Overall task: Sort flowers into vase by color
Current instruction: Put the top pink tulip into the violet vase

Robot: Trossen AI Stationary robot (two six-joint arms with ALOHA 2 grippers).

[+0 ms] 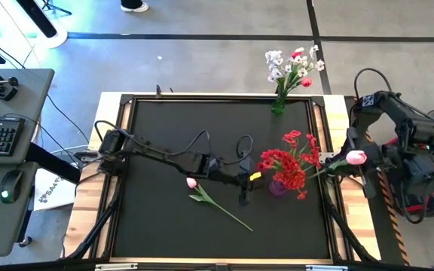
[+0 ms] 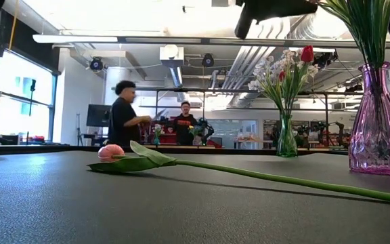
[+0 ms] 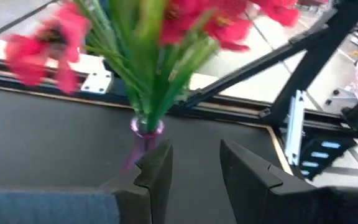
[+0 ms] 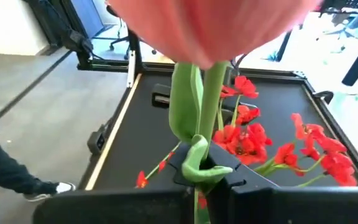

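Gripping pink tulip [image 4: 213,28], seemingly right-wrist-only

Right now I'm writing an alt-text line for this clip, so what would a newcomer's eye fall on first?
First, the red bunch in the purple vase right of the mat's middle, the left end effector open beside it. Next, the pink tulip gripped by the right end effector at the mat's right edge. Another pink tulip lies flat mid-mat, and a green vase of pale and red flowers stands at the far edge.
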